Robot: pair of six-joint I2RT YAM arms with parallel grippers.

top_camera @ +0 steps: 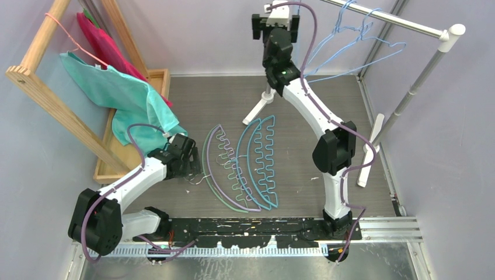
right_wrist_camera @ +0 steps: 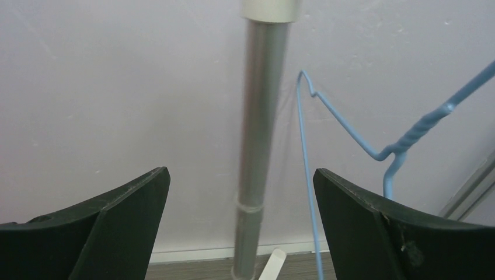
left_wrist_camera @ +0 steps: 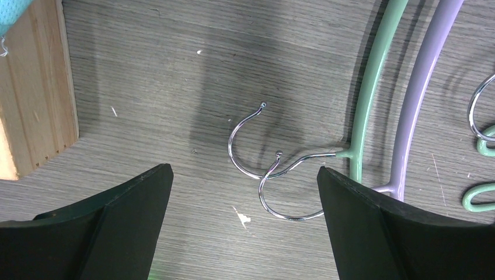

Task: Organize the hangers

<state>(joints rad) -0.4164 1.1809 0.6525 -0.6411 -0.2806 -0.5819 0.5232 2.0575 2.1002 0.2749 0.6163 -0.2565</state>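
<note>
Lying flat on the grey table, four arched hangers are shown just to the right of the left claw, whose fingers are spread wide with nothing pinched between them. In the left wrist view the green hanger and the lilac hanger are seen as parallel curved bars running past the claw's right finger, the green one nearer to it. Their long axes run forward from the claw, and both metal hooks are turned leftward into the gap between the fingers, where they overlap on the table ungripped. The two teal hangers, farthest right of this claw, are shown by the top view only. The right claw is raised toward the far wall, its fingers likewise spread and empty. Directly ahead of it stands the upright post of the silver rail. To its right hang the light-blue wire hangers, one twisted neck being visible in the right wrist view. A wooden rack draped with a teal cloth, left of the left claw, is shown whole only from above.
</note>
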